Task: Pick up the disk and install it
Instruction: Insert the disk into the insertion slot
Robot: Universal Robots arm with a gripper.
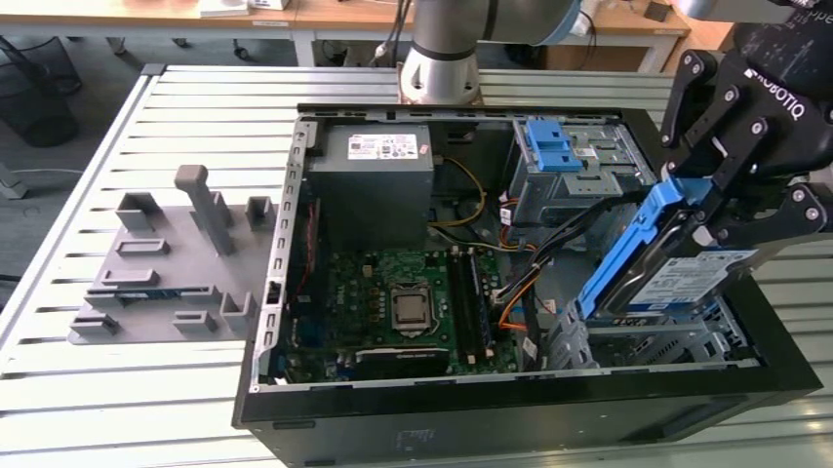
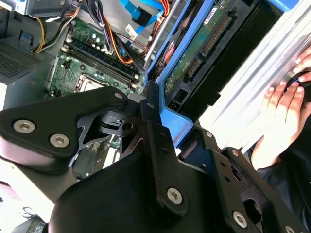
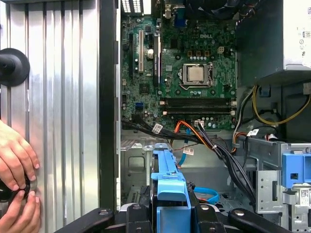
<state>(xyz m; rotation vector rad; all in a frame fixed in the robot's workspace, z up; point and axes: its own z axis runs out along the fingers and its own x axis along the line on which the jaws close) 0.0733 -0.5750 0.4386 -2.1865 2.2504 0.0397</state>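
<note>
The disk (image 1: 680,275), a silver drive with a white-and-blue label in a blue carrier bracket (image 1: 641,234), hangs tilted on edge over the drive cage (image 1: 651,341) at the exterior view's right end of the open computer case. My gripper (image 1: 713,210) is shut on its upper end from above. In the first wrist view the blue carrier (image 3: 170,182) sits clamped between the black fingers (image 3: 138,213) above the empty metal bay (image 3: 141,165). In the second wrist view the disk's green circuit-board underside (image 2: 204,43) runs away from my gripper (image 2: 160,119).
The black case (image 1: 521,419) lies open on a slatted metal table (image 1: 195,107), with motherboard (image 1: 404,302), grey power supply (image 1: 377,175), loose cables (image 1: 521,283) and an upper cage with a blue latch (image 1: 553,146). A grey fixture plate (image 1: 170,263) lies left. A person's hands (image 3: 14,165) rest beside the case.
</note>
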